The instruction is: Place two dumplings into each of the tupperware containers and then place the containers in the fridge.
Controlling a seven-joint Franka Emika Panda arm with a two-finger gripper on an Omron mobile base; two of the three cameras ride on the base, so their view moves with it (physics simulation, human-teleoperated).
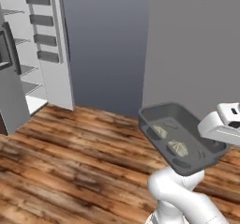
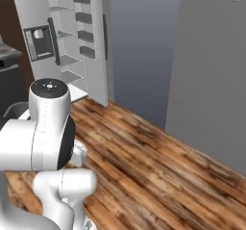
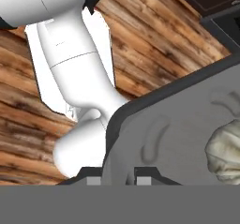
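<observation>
Dark grey and stiff, the tupperware container (image 1: 187, 138) rode tilted in the air well right of the open fridge (image 1: 35, 54), your gripper (image 3: 119, 177) pinching its rim, and you judged its 2 loose dumplings (image 1: 178, 148) light but liable to slide.

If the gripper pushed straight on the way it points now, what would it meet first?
The gripper is already shut on the dark grey container's rim; straight ahead is that tub's floor, then probably a dumpling. Depth is hard to judge.
</observation>
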